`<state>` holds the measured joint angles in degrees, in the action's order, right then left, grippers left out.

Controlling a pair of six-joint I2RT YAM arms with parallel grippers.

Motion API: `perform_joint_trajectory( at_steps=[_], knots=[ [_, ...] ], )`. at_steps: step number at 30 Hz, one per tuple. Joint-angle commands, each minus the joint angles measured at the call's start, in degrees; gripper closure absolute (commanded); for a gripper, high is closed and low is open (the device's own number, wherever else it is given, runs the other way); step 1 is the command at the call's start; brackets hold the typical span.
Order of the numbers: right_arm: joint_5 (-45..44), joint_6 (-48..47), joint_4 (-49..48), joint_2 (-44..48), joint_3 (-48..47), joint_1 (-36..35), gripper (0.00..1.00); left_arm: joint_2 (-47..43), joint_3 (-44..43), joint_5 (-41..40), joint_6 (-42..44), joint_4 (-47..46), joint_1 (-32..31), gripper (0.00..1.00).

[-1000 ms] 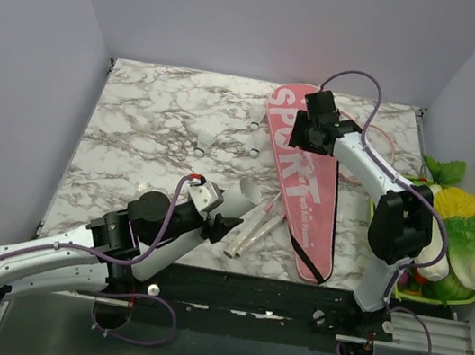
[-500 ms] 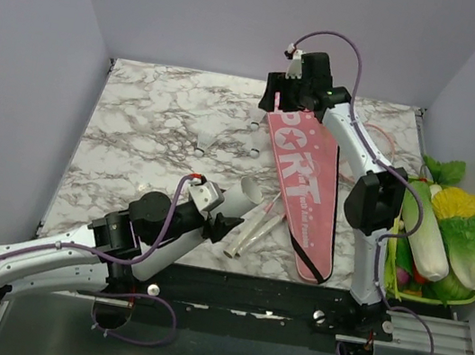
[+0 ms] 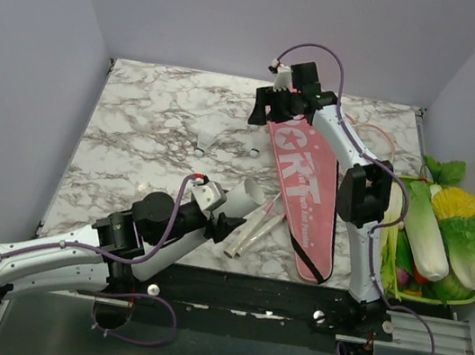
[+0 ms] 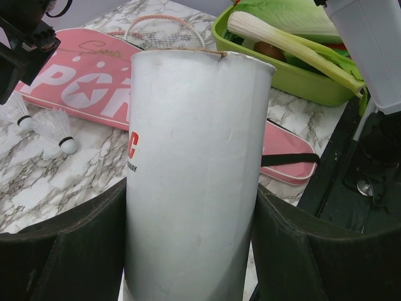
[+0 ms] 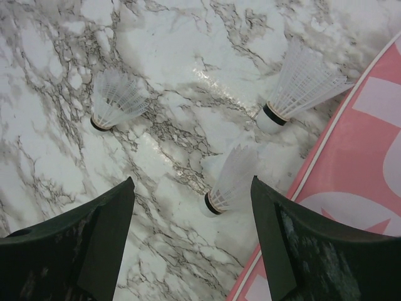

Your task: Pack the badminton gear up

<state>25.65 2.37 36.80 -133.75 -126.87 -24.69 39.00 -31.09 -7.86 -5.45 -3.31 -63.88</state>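
**A:** What does the overhead view show?
**B:** The left gripper (image 3: 223, 219) clasps the white tube (image 3: 249, 194), which juts toward one o'clock. The right gripper (image 3: 261, 111) hovers by the pink bag's (image 3: 308, 194) far tip, with "ORT" legible; bare marble table (image 3: 137, 124) lies at nine o'clock.
**A:** And the left wrist?
**B:** Both fingers (image 4: 69, 251) touch the tube; a red "C" shows, the smaller print unreadable.
**A:** The right wrist?
**B:** Its jaws stand wide, holding nothing. Three shuttlecocks (image 5: 229, 179) lie below; the bag's edge sits at four o'clock.
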Motion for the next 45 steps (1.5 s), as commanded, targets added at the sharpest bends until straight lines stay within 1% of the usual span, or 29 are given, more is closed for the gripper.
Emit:
perform_joint_trajectory(
  at_steps=[1, 7, 21, 29, 33, 37, 41, 45],
  knots=[
    [3.0, -1.2, 1.0, -2.9, -3.0, 0.2, 0.17, 1.2, 2.5, 0.3, -11.0, 6.1, -0.6, 1.0],
    [3.7, -0.6, 1.3, -5.8, -5.5, 0.2, 0.17, 2.1, 2.1, 0.7, -11.1, 6.2, -0.6, 1.0],
    [2.5, -0.8, 2.5, -8.3, -4.7, 0.2, 0.17, 3.2, 2.4, 1.1, -11.2, 4.7, -0.5, 1.0],
    [1.9, -1.5, 2.7, -7.8, -2.2, 0.2, 0.17, 4.2, 3.2, 2.1, -11.6, 3.7, -0.5, 1.0],
    [2.7, -1.7, 2.7, -7.6, -1.8, 0.2, 0.21, 4.1, 3.6, 2.3, -11.9, 3.6, -0.6, 1.0],
    [3.2, -1.8, 3.2, -7.7, -1.8, 0.2, 0.22, 3.6, 3.7, 2.1, -11.9, 3.6, -0.6, 1.0],
    [4.3, -1.8, 3.6, -7.8, -1.5, 0.2, 0.29, 3.3, 3.6, 2.2, -11.9, 3.9, -0.6, 1.0],
    [4.8, -1.8, 4.1, -7.8, -0.9, 0.2, 0.33, 2.8, 3.7, 2.2, -12.0, 4.1, -0.6, 1.0]
  ],
)
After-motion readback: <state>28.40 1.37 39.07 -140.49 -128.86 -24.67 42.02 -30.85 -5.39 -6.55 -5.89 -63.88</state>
